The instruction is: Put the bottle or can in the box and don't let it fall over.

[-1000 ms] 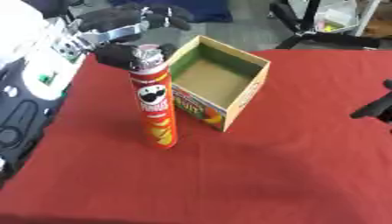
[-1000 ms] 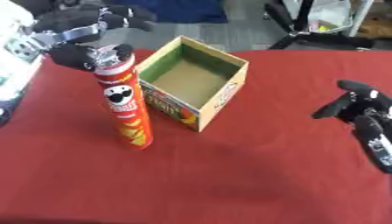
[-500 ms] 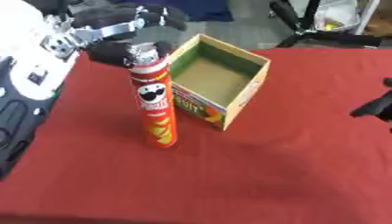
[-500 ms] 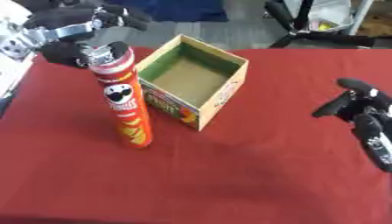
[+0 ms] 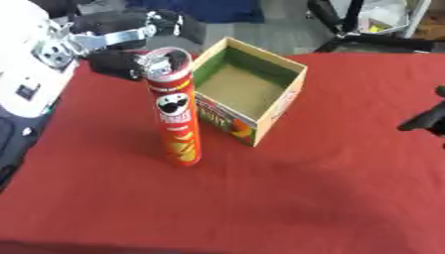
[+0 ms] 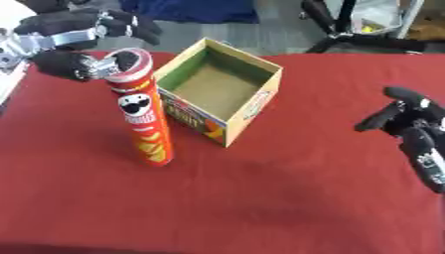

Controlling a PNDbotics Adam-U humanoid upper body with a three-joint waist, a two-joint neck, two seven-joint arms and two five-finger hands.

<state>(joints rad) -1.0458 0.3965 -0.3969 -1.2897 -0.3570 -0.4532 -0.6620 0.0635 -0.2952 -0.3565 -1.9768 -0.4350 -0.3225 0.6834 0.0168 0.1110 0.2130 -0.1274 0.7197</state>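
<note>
Tall red can (image 5: 177, 116), upright on the red table (image 5: 287, 198), just beside the left wall of the open cardboard box (image 5: 246, 94) and not yet inside it. At the can's top, the left robot hand (image 6: 83, 43): fingers spread above and behind the lid, thumb side close against the rim, not visibly curled round the tube, so apart and no hold to be seen; actual contact with the lid hard to tell. Box empty, its brown floor plain to see, its printed side facing the can. Right robot hand (image 6: 415, 134) well apart at the right edge of the table, fingers relaxed and apart, holding nothing. Beyond the table's far edge, chair legs and dark clutter, none of it touching the work. Step in hand, by the look of it: reaching for a grasp near the top of the can, with lifting and placing not yet done. Next move likely calls for closing round the tube, raising it straight above the box wall, shifting it over the opening and lowering it level; tall and narrow, so prone to tipping if tilted or let go early.
</note>
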